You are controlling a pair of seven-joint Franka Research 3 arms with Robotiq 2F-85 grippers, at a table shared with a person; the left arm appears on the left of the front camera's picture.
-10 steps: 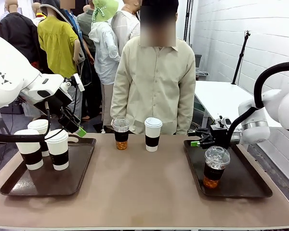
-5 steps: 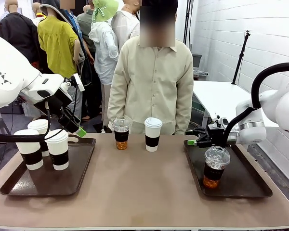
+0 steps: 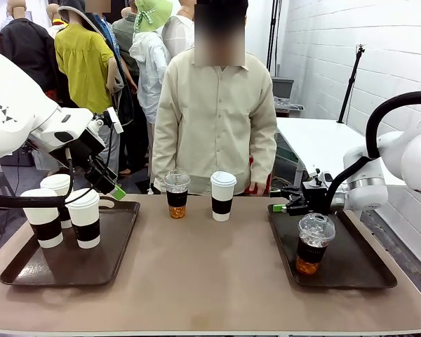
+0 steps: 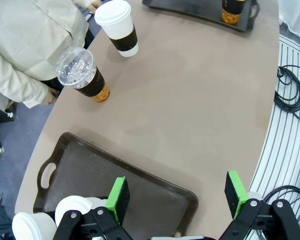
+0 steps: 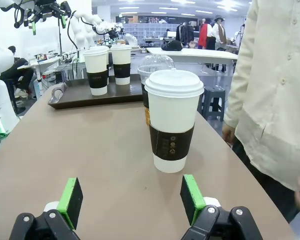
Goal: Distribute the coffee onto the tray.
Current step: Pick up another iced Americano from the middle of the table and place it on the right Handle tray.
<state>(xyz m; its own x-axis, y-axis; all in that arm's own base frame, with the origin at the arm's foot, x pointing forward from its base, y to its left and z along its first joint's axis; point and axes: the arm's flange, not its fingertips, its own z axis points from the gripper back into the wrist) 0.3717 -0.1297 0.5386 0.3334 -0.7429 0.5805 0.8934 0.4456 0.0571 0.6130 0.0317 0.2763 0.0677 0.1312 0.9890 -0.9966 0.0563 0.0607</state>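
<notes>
Clear dome-lidded cup (image 5: 156, 65) half hidden behind white paper cup (image 5: 173, 127); right fingers (image 5: 192, 197) wide, empty; left fingers (image 4: 119, 199) likewise.

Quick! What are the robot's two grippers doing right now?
Left gripper: jaws open, empty, above the dark brown plastic tray.
Right gripper: jaws open, empty, facing the white lidded paper cup.

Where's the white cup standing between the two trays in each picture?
Front view: the white cup stands at the far middle of the table, before the person.
Left wrist view: cup near the top, left of centre.
Right wrist view: cup dead centre, close up.
Shared landmark: the clear cup beside it.
</notes>
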